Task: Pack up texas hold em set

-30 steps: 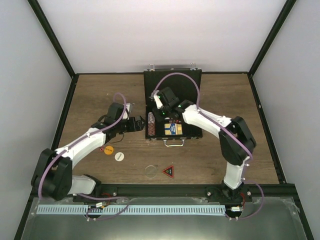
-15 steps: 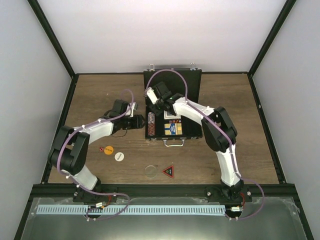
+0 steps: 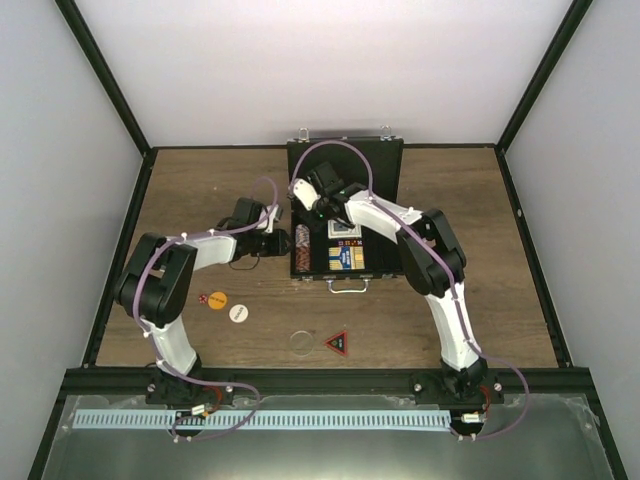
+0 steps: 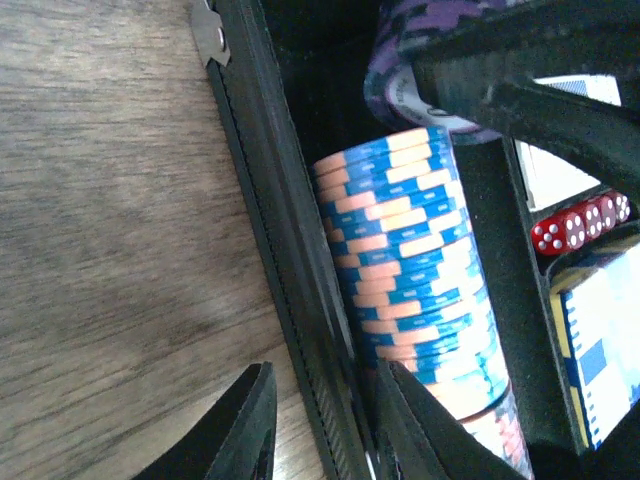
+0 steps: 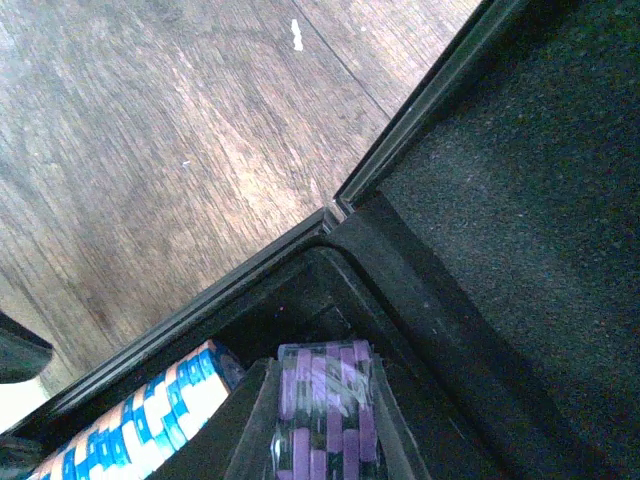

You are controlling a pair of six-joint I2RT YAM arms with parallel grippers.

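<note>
Since a second ago: left gripper (image 4: 326, 368) has slid right to the left wall of the case (image 4: 295, 290) and its jaws have narrowed. They straddle the wall unclamped, with wood showing beside the outer finger. Right gripper (image 5: 320, 372) has moved down at the left side of the case, clenched on the purple chip stack (image 5: 322, 425), just beside the blue-orange stack (image 4: 410, 270). Case lies open at top centre of the table (image 3: 190, 200); bare wood left of the wall.

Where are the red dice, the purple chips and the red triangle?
red dice (image 4: 578, 226), left wrist view, dotted faces.
purple chips (image 5: 322, 415), right wrist view, stack's striped edge.
red triangle (image 3: 337, 343), top view, its middle.
</note>
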